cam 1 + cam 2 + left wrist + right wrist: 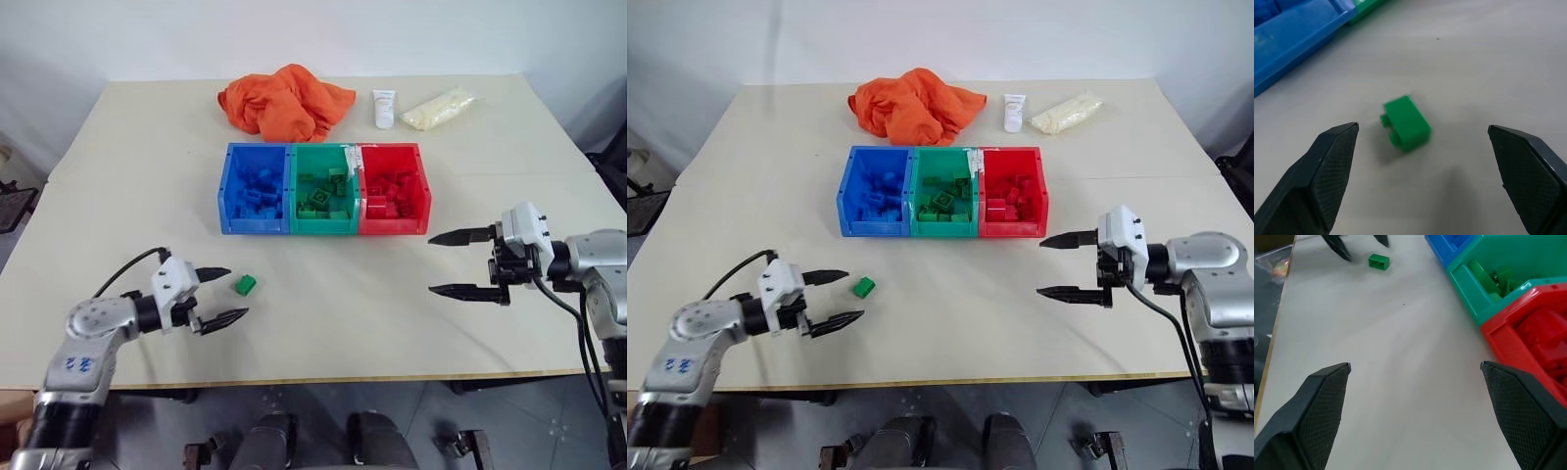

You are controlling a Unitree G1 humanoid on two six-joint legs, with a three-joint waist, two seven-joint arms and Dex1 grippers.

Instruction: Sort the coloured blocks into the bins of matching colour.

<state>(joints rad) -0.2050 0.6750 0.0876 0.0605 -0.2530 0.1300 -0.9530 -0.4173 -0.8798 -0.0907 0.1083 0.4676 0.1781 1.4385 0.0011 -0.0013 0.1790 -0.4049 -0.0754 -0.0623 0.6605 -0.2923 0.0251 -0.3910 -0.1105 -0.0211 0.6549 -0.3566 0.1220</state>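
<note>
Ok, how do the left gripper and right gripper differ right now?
The left gripper sits low by the table, right next to a loose green block; the right gripper has no block near it. The left gripper points across toward the right, the right gripper back toward the left. Both are open and empty.

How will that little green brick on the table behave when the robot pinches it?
The green brick looks like hard plastic, so probably stiff and light. It lies on its side with flat faces, so it should slide rather than roll. Its smooth sides might slip between the open left gripper.
</note>
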